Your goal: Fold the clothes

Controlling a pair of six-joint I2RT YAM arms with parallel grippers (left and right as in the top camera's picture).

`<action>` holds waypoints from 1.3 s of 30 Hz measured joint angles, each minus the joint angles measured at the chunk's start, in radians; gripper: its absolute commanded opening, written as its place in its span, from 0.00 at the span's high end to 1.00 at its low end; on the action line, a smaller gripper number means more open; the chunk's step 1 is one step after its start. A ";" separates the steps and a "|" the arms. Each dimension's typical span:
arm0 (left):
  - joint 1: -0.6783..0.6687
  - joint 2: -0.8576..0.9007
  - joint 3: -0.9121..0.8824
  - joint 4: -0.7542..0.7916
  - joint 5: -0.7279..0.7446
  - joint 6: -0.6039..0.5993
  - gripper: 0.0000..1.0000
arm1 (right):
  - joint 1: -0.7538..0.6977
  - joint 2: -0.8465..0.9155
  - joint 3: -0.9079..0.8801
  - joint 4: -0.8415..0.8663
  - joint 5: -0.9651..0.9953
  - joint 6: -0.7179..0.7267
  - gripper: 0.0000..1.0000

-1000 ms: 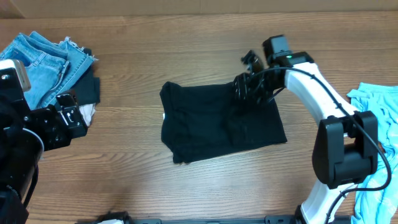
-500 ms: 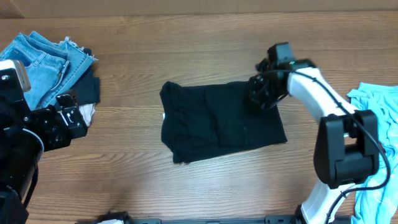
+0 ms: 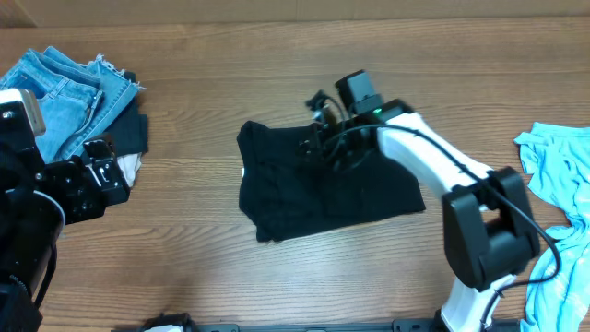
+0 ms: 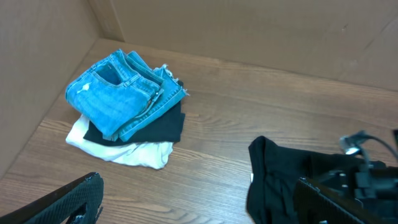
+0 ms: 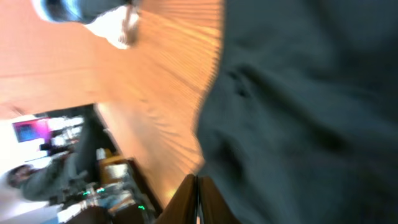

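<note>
The clothes, a black T-shirt (image 3: 313,198), lie flattened in a rough rectangle at the middle of the table, and show in the left wrist view (image 4: 280,180) and the right wrist view (image 5: 298,93). My right gripper (image 3: 315,140) hovers over the shirt's far edge near its middle. Its fingers (image 5: 198,186) are pressed together, and no fabric shows between the tips. My left gripper (image 4: 202,208) stands wide open at the table's left, well apart from the shirt, with nothing between its fingers (image 4: 71,199).
A frayed blue denim piece (image 3: 64,88) tops a pile at the far left, over dark and cream-white garments (image 4: 130,152). A light blue garment (image 3: 558,184) lies at the right edge. A cardboard wall (image 4: 249,31) borders the table's far side.
The right gripper closed near the shirt's far right corner, then swung left along the far edge to its middle. The shirt's outline looks the same. The left arm stayed still.
</note>
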State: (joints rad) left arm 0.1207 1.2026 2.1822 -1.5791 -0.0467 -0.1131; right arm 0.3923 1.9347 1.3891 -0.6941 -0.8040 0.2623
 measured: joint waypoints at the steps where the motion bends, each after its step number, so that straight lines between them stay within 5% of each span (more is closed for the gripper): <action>1: 0.000 0.000 0.000 0.000 0.000 0.000 0.00 | -0.024 -0.022 0.012 -0.054 0.062 -0.022 0.72; 6: 0.000 0.000 0.000 0.000 0.000 0.000 0.00 | -0.173 -0.126 0.058 -0.145 0.269 -0.068 0.42; 8: 0.000 0.000 0.000 0.003 0.021 -0.026 0.00 | -0.246 -0.163 0.058 -0.187 0.290 -0.071 0.23; 14: 0.000 0.031 -0.010 -0.010 0.190 -0.105 0.10 | -0.397 -0.193 0.060 -0.264 0.307 -0.075 0.04; 16: 0.000 0.090 -0.080 -0.009 0.195 -0.150 0.09 | -0.419 -0.193 0.060 -0.266 0.307 -0.076 0.01; 18: 0.000 0.193 -0.252 0.048 0.224 -0.180 0.18 | -0.423 -0.193 0.060 -0.269 0.307 -0.076 0.00; 22: -0.021 0.557 -0.596 0.255 0.547 0.014 0.25 | -0.423 -0.193 0.060 -0.282 0.308 -0.076 0.00; 26: -0.146 0.875 -0.656 0.404 0.680 0.091 0.20 | -0.423 -0.193 0.061 -0.299 0.314 -0.087 0.00; 32: -0.289 0.964 -0.652 0.511 0.572 -0.074 0.31 | -0.423 -0.193 0.061 -0.321 0.335 -0.106 0.00; 39: -0.284 0.953 -0.651 0.514 0.523 -0.082 0.29 | -0.423 -0.193 0.061 -0.325 0.353 -0.114 0.00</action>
State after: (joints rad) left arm -0.1631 2.1551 1.5311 -1.0653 0.4767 -0.1947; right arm -0.0311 1.7416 1.4506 -1.0187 -0.4511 0.1478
